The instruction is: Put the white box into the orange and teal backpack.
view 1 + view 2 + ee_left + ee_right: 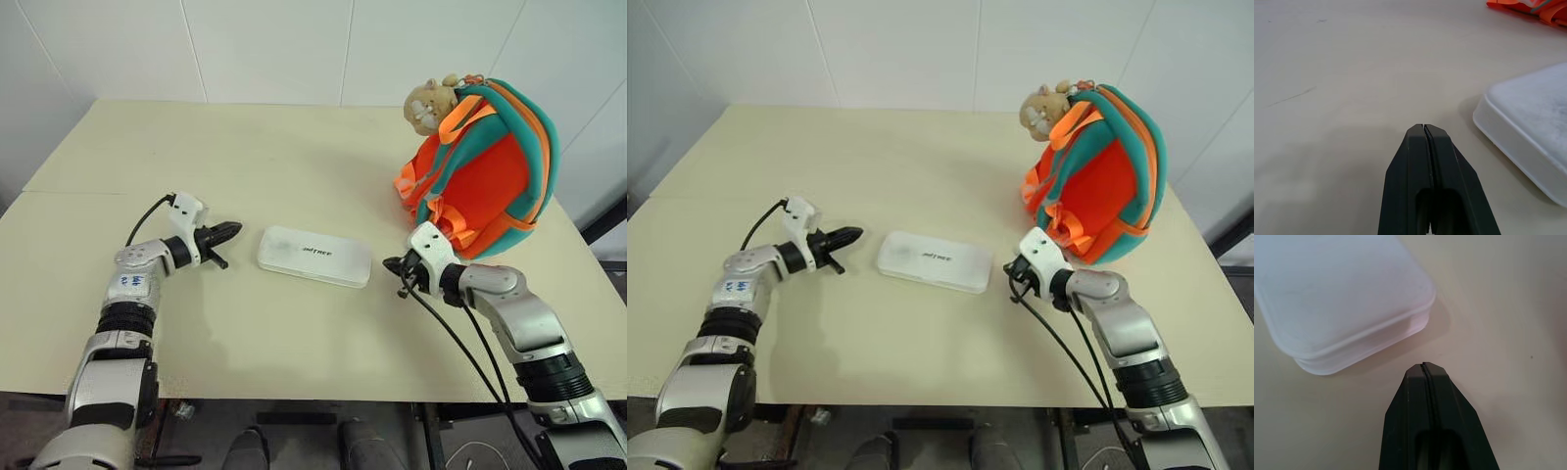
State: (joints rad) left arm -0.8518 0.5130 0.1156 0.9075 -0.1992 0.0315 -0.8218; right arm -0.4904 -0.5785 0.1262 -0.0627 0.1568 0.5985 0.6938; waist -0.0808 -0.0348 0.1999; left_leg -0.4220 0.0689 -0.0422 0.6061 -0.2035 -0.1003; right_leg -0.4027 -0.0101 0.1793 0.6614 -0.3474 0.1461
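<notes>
One white box lay flat on the worktop, its long axis running across from the left claw toward the right claw, between the two and touched by neither. Both claws were pressed together, empty. One orange and teal backpack stood just beyond the right claw.

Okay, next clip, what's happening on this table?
A two-armed robot is at a table with a flat white box lying between its grippers. The left gripper and the right gripper are both shut and empty, each pointing at one end of the box without touching it. An orange and teal backpack stands upright at the table's far right, with a plush toy on top. The box is not yet picked up.
</notes>
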